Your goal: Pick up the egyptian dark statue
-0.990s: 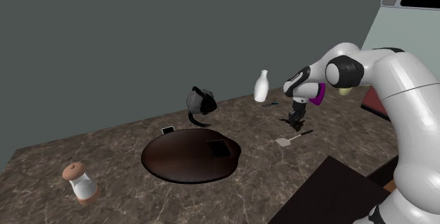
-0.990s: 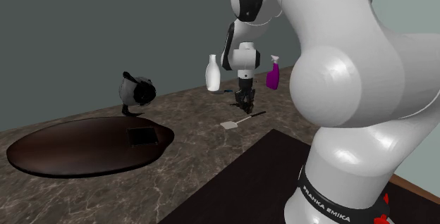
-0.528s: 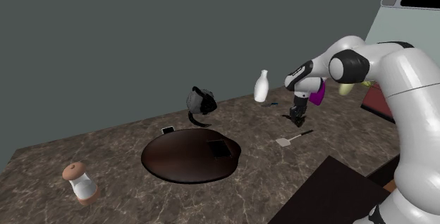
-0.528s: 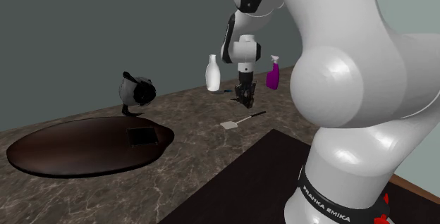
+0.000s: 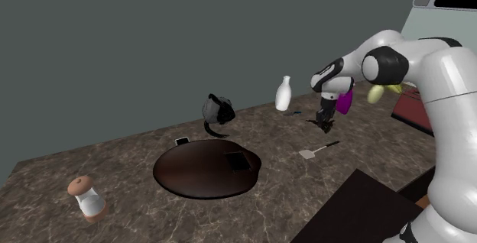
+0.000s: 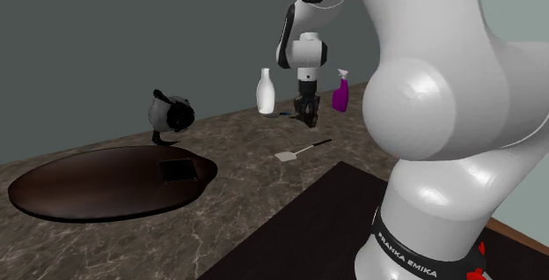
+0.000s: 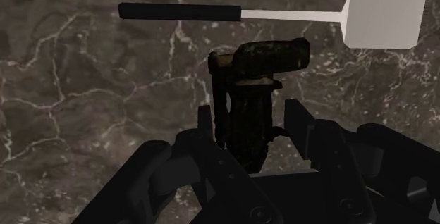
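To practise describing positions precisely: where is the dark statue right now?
In the shoulder view's right half, the dark statue hangs clasped in the jaws, between the white bottle and the purple spray bottle, near the spatula.

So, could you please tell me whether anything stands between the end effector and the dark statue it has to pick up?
Nothing visible does. The end effector clasps the dark statue between its fingers. The spatula lies on the marbled counter beyond the statue, not between it and the fingers.
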